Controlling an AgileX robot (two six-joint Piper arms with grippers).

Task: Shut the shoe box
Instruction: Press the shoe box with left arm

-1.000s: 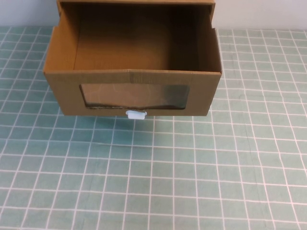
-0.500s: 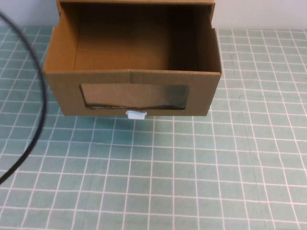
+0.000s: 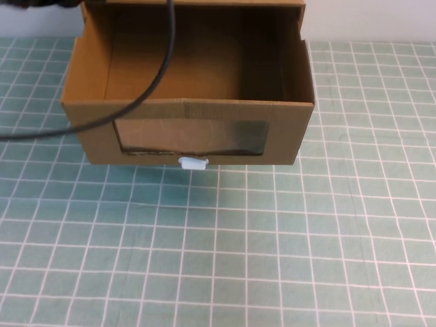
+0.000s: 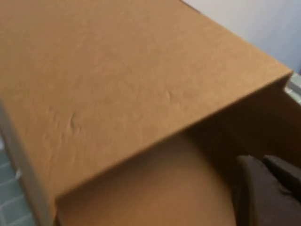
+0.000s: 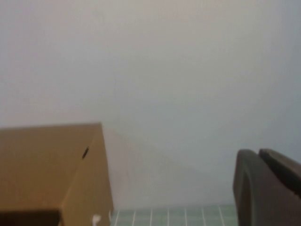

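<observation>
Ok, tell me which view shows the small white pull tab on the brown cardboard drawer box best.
The high view: the small white pull tab sits in plain sight just below the clear window on the brown cardboard drawer box. Neither wrist view shows the tab.

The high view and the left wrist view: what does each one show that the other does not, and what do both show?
Only the high view shows the shoe box's clear window, white pull tab and a black cable. Only the left wrist view shows the left tool up close, above the box's outer sleeve. Both show the drawer open and the green grid mat. The right tool appears in neither view.
</observation>
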